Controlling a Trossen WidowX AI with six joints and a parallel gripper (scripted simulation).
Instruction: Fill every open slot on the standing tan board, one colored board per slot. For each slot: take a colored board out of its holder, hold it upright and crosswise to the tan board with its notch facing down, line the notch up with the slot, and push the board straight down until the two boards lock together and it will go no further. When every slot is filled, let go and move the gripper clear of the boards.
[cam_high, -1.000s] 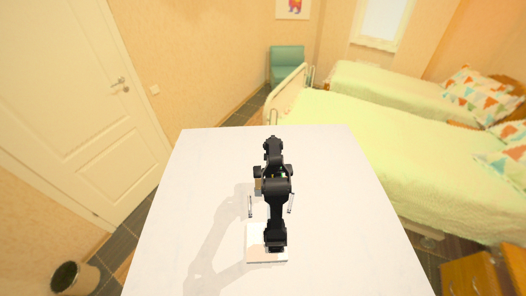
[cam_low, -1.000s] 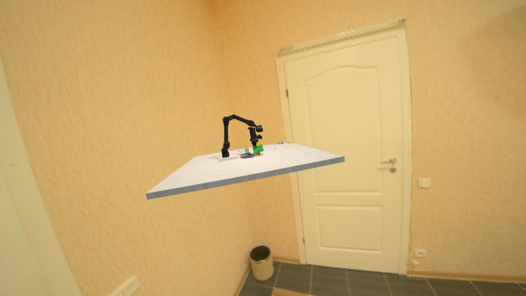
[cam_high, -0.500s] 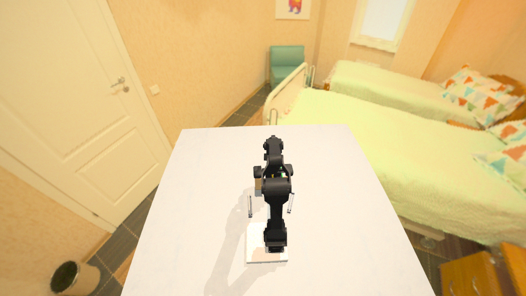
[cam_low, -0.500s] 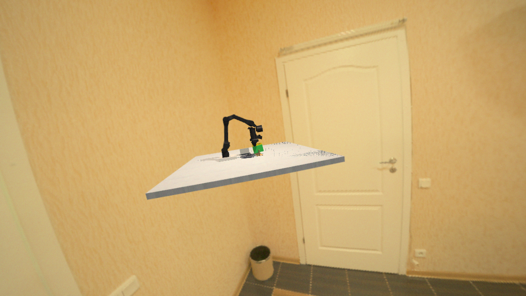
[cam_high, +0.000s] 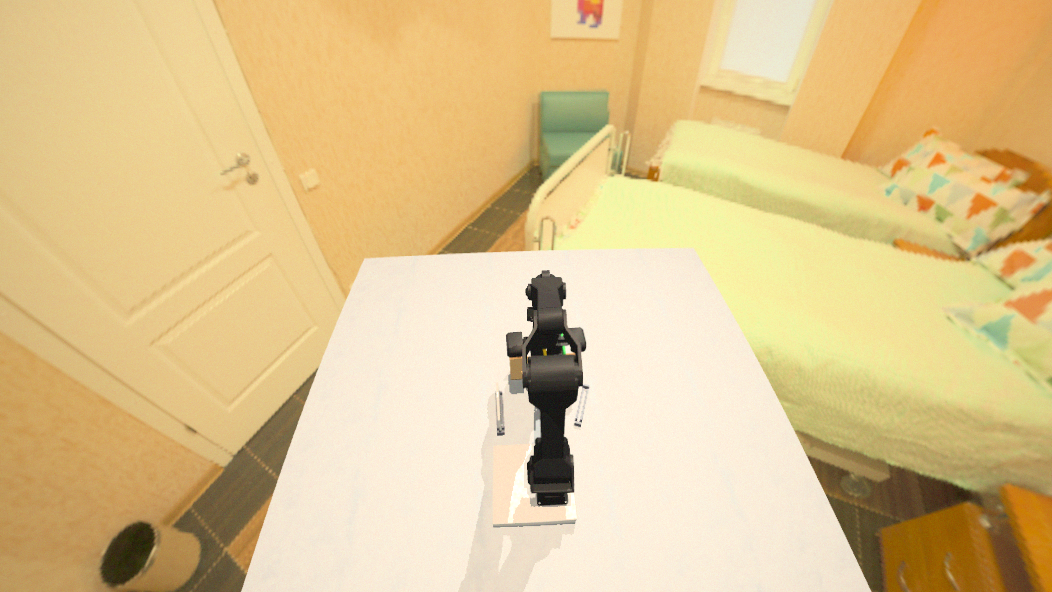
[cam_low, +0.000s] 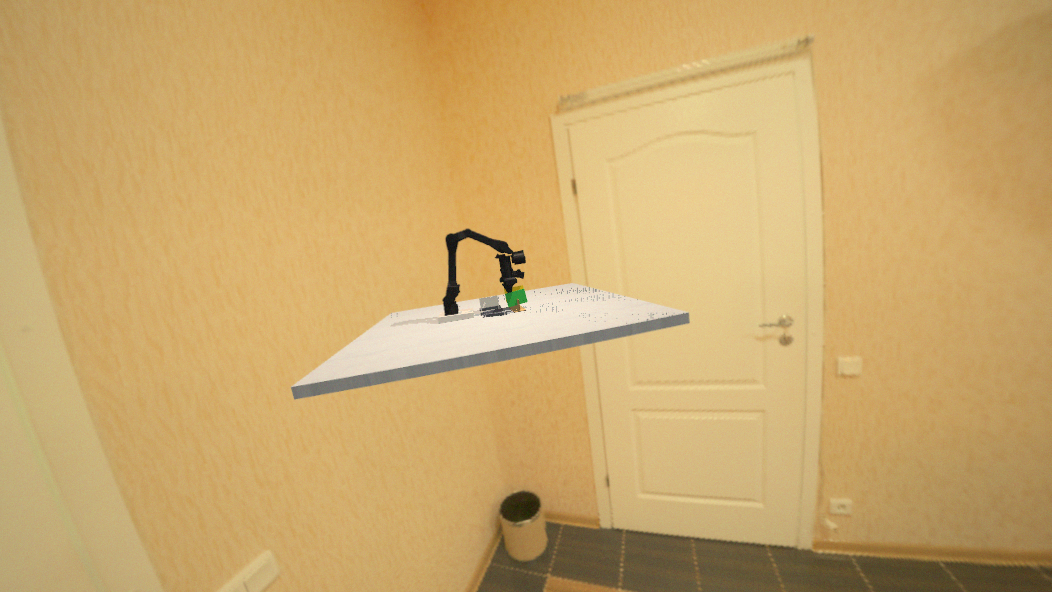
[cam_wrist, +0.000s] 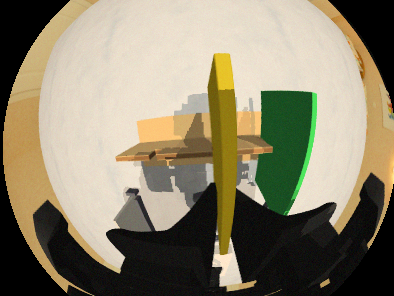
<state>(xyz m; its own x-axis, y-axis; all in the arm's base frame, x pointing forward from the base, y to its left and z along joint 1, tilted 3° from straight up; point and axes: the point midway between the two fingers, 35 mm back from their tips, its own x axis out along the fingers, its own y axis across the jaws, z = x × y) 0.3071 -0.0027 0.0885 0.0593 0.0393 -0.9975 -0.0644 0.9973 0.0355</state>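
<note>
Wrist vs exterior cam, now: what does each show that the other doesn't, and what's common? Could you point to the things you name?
Wrist only: the tan board's (cam_wrist: 187, 150) top edge, with an open slot left of the yellow board, and the yellow board's edge between the pincer's two fingers.
Exterior only: the arm (cam_low: 451, 268) from base to wrist, the door handle (cam_low: 784, 321) and the waste bin (cam_low: 524, 537).
Both: the pincer (cam_wrist: 218, 187) (cam_low: 510, 291), the yellow board (cam_wrist: 227, 135) (cam_low: 518, 287), the green board (cam_wrist: 286, 135) (cam_low: 517, 298) and the white table top (cam_wrist: 80, 100) (cam_low: 411, 342).
</note>
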